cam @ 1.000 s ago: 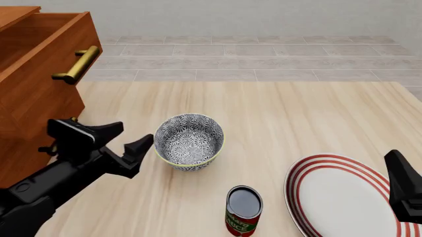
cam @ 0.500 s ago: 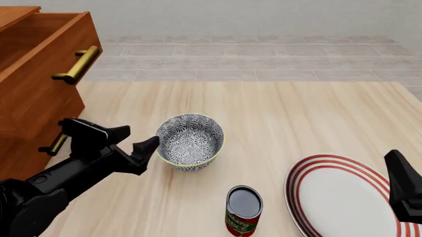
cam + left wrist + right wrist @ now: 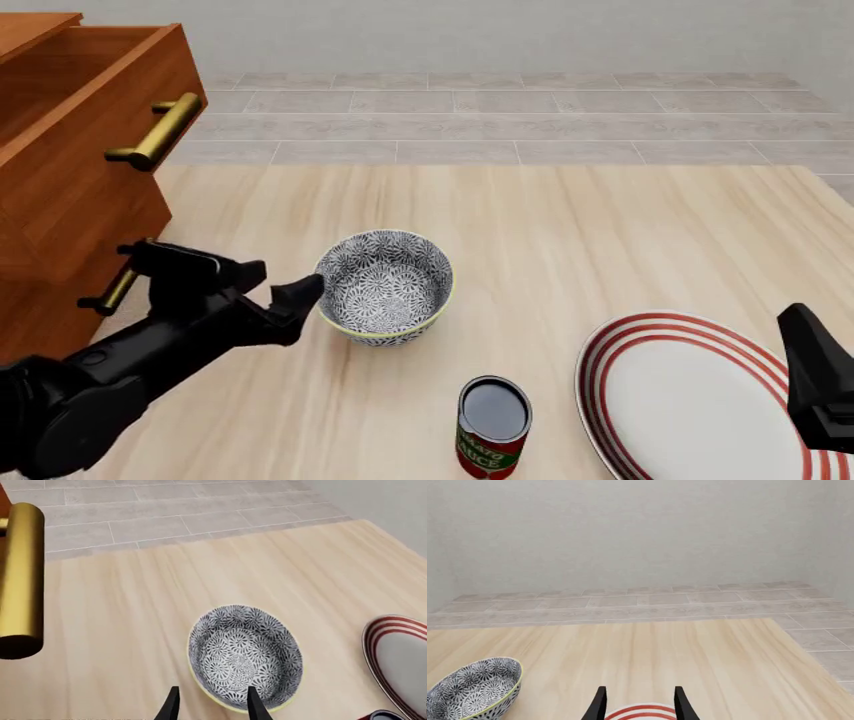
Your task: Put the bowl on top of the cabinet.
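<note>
The bowl (image 3: 383, 287), grey-and-white floral with a pale yellowish rim, stands upright on the table left of centre. My left gripper (image 3: 284, 279) is open just to its left, one fingertip close to the bowl's left wall. In the left wrist view the bowl (image 3: 243, 657) lies just ahead of the open left gripper (image 3: 212, 705), and one finger (image 3: 254, 703) overlaps its near rim. The reddish-brown cabinet (image 3: 74, 170) fills the far left, its top mostly out of frame. My right gripper (image 3: 639, 705) is open and empty over the plate's edge, far from the bowl (image 3: 474, 689).
A white red-ringed plate (image 3: 694, 400) lies at the front right. A dark-topped can (image 3: 494, 425) stands in front of the bowl. Brass bar handles (image 3: 158, 130) stick out from the cabinet's drawers, and one (image 3: 20, 580) is close beside my left wrist.
My left gripper has moved right toward the bowl, bringing a fingertip up to its left side. The bowl and the right arm have not moved.
</note>
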Available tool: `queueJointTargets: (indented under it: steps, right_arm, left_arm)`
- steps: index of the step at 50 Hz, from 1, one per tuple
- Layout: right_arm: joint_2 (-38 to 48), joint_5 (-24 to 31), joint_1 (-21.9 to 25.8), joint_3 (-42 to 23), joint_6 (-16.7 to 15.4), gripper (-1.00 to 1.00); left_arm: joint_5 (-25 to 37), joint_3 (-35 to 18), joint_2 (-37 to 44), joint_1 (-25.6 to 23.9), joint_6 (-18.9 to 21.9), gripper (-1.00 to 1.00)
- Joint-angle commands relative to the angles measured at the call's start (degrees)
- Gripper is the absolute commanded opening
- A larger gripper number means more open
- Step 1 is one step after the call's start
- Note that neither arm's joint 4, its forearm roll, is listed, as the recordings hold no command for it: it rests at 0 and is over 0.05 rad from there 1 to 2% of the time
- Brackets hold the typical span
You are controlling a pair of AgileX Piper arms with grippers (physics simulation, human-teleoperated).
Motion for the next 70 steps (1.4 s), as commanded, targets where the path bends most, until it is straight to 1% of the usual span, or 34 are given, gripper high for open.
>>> queueJointTargets:
  steps: [1, 3, 9, 11, 19, 29, 45, 70]
  right_arm:
    - [0.0, 0.0, 0.0, 0.0, 0.0, 1.0]
    - [0.0, 0.0, 0.0, 0.0, 0.0, 1.0]
    - [0.0, 0.1, 0.1, 0.0, 0.1, 1.0]
    - [0.0, 0.1, 0.1, 0.0, 0.0, 1.0]
    - [0.0, 0.1, 0.1, -0.1, 0.1, 1.0]
    - [0.0, 0.1, 0.1, 0.0, 0.1, 1.0]
    - [0.0, 0.1, 0.1, 0.0, 0.2, 1.0]
    - [0.0, 0.0, 0.2, 0.1, 0.4, 1.0]
  left_arm:
    - [-0.4, -0.6, 2.0, 0.5, -2.7, 1.0]
    - [-0.5, -0.7, 2.6, 0.5, -3.4, 1.0]
    - [-0.7, -1.1, 3.7, 1.2, -3.5, 1.0]
    - [-0.8, -1.4, 4.4, 1.1, -4.1, 1.0]
    - [-1.0, -2.1, 5.9, 0.8, -4.2, 1.0]
    - [-2.1, -3.2, 8.6, 1.1, -3.5, 1.0]
    - [-1.6, -4.9, 9.7, 1.3, -3.5, 1.0]
    - [-3.8, -6.8, 15.4, 0.7, -4.0, 1.0]
